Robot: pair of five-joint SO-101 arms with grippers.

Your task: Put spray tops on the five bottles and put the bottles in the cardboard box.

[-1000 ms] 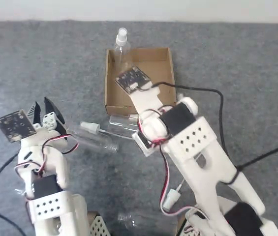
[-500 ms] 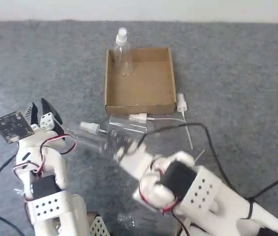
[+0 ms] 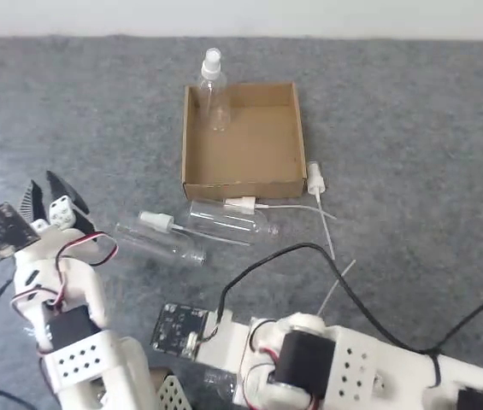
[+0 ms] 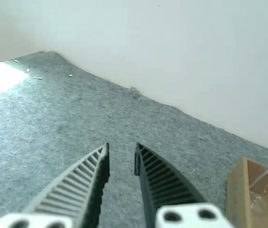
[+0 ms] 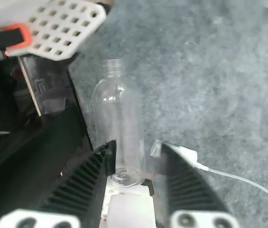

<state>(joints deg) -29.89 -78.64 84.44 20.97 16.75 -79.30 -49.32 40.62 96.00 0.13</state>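
Above the base of an uncapped bottle (image 5: 117,111), my right tool (image 5: 134,148) hovers part open. The bottle lies flat on the counter (image 5: 209,85), long axis pointing straight away, neck farthest. My left tool (image 4: 122,154), narrowly parted, hangs well apart. The high view adds the cardboard box (image 3: 254,145), a capped bottle (image 3: 213,90) standing in its corner, and a loose spray top (image 3: 315,181) just beside it.

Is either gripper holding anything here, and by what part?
Nothing is held. The left gripper is open and empty; the right gripper hovers part open above the base end of a capless bottle, not clamped on it.
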